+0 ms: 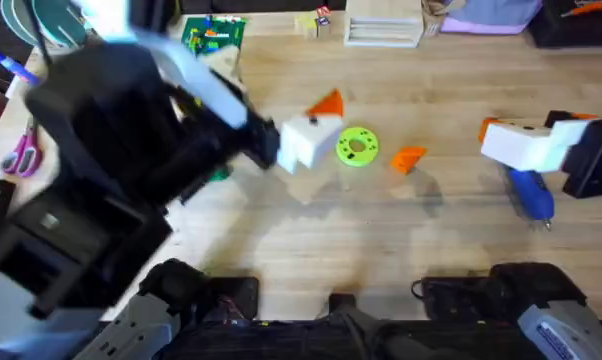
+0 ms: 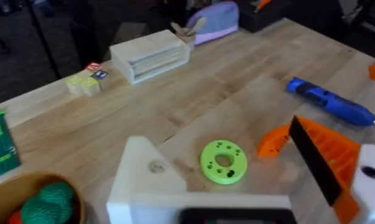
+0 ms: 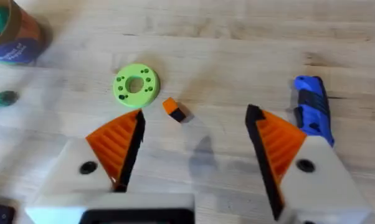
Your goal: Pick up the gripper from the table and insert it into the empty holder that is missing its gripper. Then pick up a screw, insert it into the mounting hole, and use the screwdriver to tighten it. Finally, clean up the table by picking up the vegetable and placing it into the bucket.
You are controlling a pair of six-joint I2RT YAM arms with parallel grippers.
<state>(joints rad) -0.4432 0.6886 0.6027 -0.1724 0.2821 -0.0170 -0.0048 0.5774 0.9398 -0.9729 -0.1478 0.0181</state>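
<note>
The orange ribbed gripper (image 1: 409,158) (image 2: 275,142) (image 3: 174,109) lies on the table beside a green disc (image 1: 357,146). My left gripper (image 1: 316,120) (image 2: 218,137) hovers open to the left of that disc. One of its fingers carries an orange pad; the other is a bare white holder (image 2: 144,180) with a small dark mounting hole (image 2: 156,166). My right gripper (image 1: 496,135) (image 3: 197,149) stands open and empty, near the blue screwdriver (image 1: 529,192) (image 2: 331,102) (image 3: 313,109). The bucket (image 2: 25,180) (image 3: 13,43) holds green pieces. A green vegetable (image 3: 0,99) lies near it. A screw sits in the green disc.
At the table's far edge sit a stack of wooden slats (image 1: 383,30) (image 2: 151,55), small yellow blocks (image 1: 311,22) (image 2: 85,84), a green card (image 1: 213,35) and a purple pouch (image 1: 486,15). Pink scissors (image 1: 23,152) lie at the far left.
</note>
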